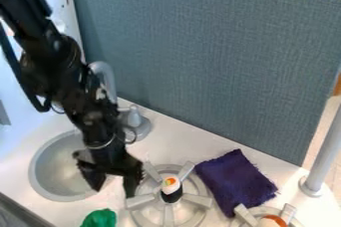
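Green object (100, 218), possibly cloth, claw (113, 192) open nearby, toy sushi (171, 185) on burner (140, 200), purple cloth (236, 180) alongside

Cloth (236, 178) purple; divider (206, 61) blue-grey; sushi (171, 193) black-and-white, topping (170, 181) seemingly orange.

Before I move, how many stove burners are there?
2. One burner under the toy sushi, left of the purple cloth; another burner at the bottom right, partly cut off. More may be hidden.
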You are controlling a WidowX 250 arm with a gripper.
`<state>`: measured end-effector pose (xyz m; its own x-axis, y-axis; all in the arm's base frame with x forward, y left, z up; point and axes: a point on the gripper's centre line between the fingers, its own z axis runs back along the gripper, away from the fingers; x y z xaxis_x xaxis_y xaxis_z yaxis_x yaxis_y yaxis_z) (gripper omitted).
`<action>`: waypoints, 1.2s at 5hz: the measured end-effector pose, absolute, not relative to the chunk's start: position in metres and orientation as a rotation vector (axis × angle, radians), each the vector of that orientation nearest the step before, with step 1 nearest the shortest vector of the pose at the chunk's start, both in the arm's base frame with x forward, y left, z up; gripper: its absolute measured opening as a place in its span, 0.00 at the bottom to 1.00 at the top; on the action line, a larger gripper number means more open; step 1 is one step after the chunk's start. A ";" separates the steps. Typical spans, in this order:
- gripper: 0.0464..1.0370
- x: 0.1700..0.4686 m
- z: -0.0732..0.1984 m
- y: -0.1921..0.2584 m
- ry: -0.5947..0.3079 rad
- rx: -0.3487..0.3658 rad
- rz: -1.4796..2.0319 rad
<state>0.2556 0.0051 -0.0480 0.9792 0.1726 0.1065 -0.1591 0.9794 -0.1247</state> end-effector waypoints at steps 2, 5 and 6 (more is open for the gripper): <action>0.97 0.267 -0.012 -0.030 -0.203 -0.187 0.013; 0.97 0.339 -0.009 -0.106 -0.202 -0.259 -0.256; 0.97 0.360 -0.021 -0.106 -0.175 -0.176 -0.307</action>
